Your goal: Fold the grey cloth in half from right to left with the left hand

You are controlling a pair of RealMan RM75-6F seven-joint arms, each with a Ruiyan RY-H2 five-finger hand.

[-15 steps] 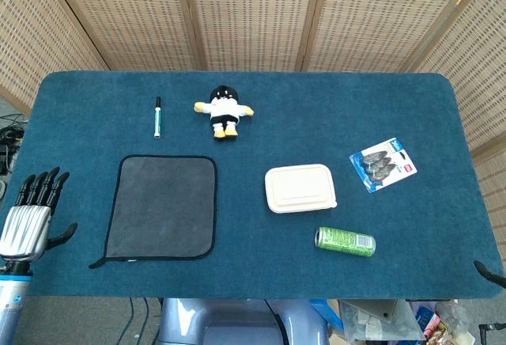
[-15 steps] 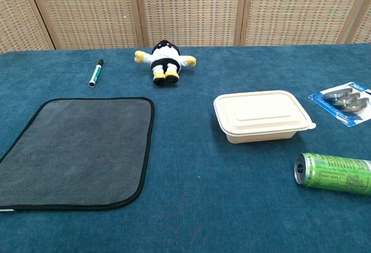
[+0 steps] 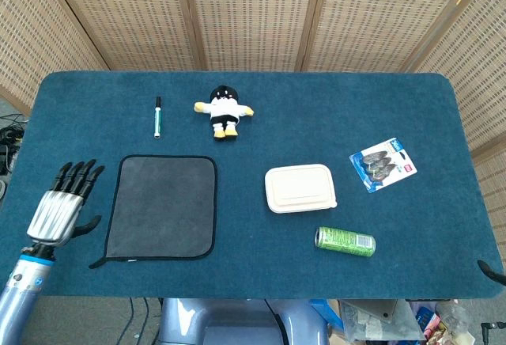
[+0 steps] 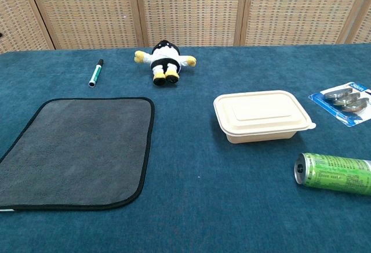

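The grey cloth (image 3: 162,206) with a black hem lies flat and unfolded on the left of the blue table; the chest view shows the cloth (image 4: 75,151) spread out at its left. My left hand (image 3: 63,202) hovers over the table's left part, just left of the cloth, fingers apart and straight, holding nothing. It does not touch the cloth. The chest view does not show it. Of my right hand only a dark tip (image 3: 490,270) shows at the table's front right corner; its state cannot be told.
A black-capped marker (image 3: 157,116) and a small plush doll (image 3: 224,111) lie behind the cloth. To the right are a cream lidded box (image 3: 300,188), a green can (image 3: 345,241) on its side and a blister pack (image 3: 383,164). Wicker screens stand behind the table.
My left hand has moved right and forward, from the table's left edge to a spot close beside the cloth's left hem. The cloth has not moved.
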